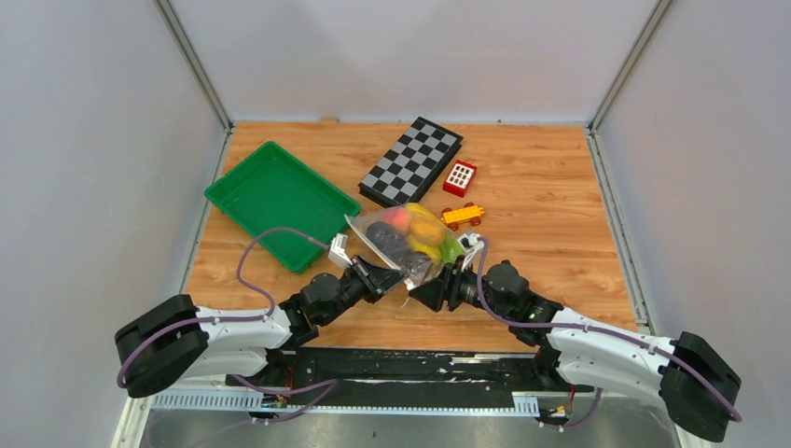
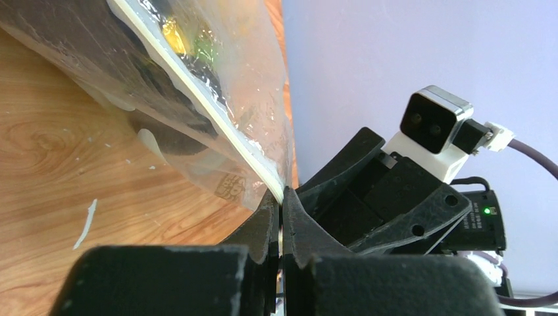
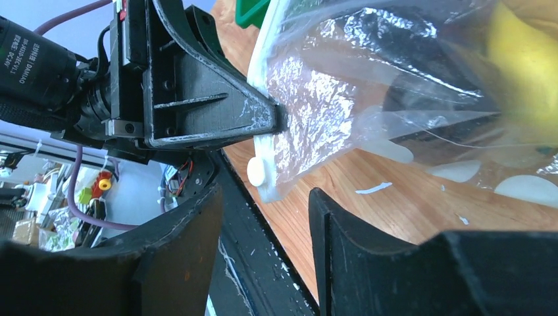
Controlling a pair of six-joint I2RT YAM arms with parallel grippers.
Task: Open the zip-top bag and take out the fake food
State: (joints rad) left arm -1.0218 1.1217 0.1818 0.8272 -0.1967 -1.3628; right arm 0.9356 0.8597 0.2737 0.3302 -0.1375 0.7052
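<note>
The zip-top bag (image 1: 403, 245) is held tilted above the wooden table, near the front middle. The fake food (image 1: 417, 231) fills it: dark, orange-pink, yellow and green pieces. My left gripper (image 1: 392, 277) is shut on the bag's white zip strip (image 2: 217, 125), at its lower end (image 2: 281, 197). My right gripper (image 1: 427, 291) is open just right of it. In the right wrist view its fingers (image 3: 263, 197) stand apart below the strip's white slider (image 3: 256, 172), not touching it. A yellow piece (image 3: 520, 72) shows through the plastic (image 3: 368, 99).
A green tray (image 1: 270, 201) lies at the back left. A folded chessboard (image 1: 410, 161), a red block with white squares (image 1: 459, 177) and a yellow toy car (image 1: 463, 216) sit behind the bag. The black table rail (image 3: 263, 263) runs along the table's front edge.
</note>
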